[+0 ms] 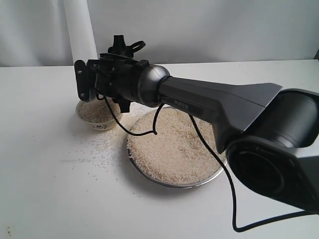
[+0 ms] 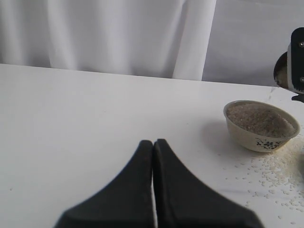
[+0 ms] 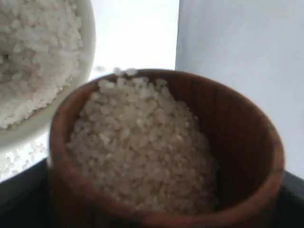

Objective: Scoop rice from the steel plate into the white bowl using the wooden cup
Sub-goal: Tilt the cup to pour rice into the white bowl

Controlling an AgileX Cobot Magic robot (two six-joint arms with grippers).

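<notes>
**Ready to Tip**

The right pincer (image 1: 99,89) gripped the small reddish-brown wooden cup (image 3: 237,142) by its smooth sides, jaws wide, just over the cream-white ceramic bowl (image 1: 97,123). Its loose pale rice grains (image 3: 142,152) looked quick to spill; the wide shiny steel plate (image 1: 164,182) lay alongside.

Plate (image 1: 167,183): one
Bowl (image 2: 260,142): one
Cup (image 3: 237,137): one
Rice (image 1: 174,147) heaps: three, in plate, bowl and cup
Loose grains (image 1: 102,149): too many to count, 9 o'clock of plate
Claws: two, left claw (image 2: 153,154) and right claw (image 1: 101,92)
Worktop (image 1: 50,199): one
</notes>
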